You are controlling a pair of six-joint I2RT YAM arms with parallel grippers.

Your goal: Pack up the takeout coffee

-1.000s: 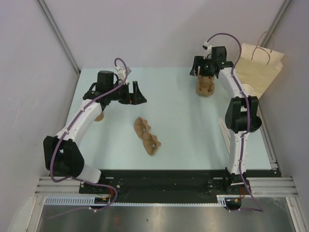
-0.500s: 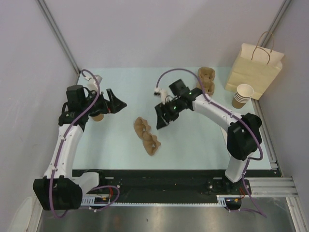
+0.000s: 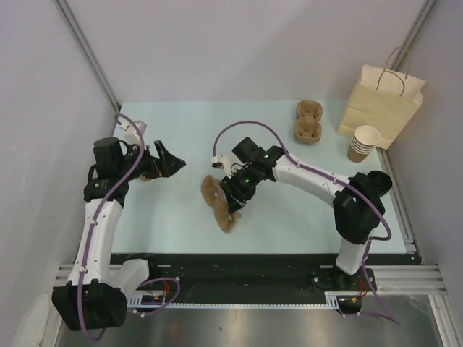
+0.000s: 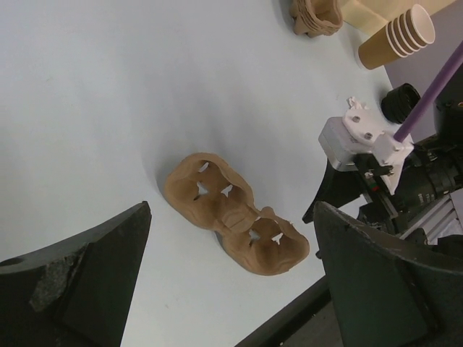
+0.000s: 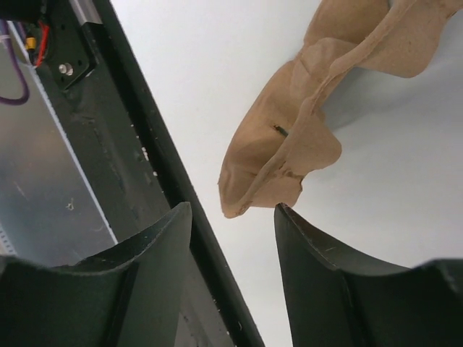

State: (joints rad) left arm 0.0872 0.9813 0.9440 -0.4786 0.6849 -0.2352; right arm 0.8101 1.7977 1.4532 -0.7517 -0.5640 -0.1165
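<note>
A stack of brown kraft-paper cups [image 3: 363, 143], white inside, stands at the back right beside the tan paper bag [image 3: 381, 105]. The stack also shows in the left wrist view [image 4: 396, 37]. A moulded brown pulp cup carrier [image 3: 217, 201] lies in the middle of the table. My right gripper [image 3: 233, 199] is open and low over the carrier's near end [image 5: 311, 137], whose tip lies just beyond the two fingertips. My left gripper [image 3: 171, 162] is open and empty, to the left of the carrier [image 4: 231, 217], apart from it.
A second stack of pulp carriers [image 3: 309, 121] sits at the back, left of the bag. A small brown object [image 3: 148, 176] lies partly hidden under my left arm. The black front rail [image 5: 166, 181] runs just beside the carrier's near end.
My right arm has swung from the back-right carrier stack to the middle carrier and come down over its near end. My left arm has drawn back to the left.
</note>
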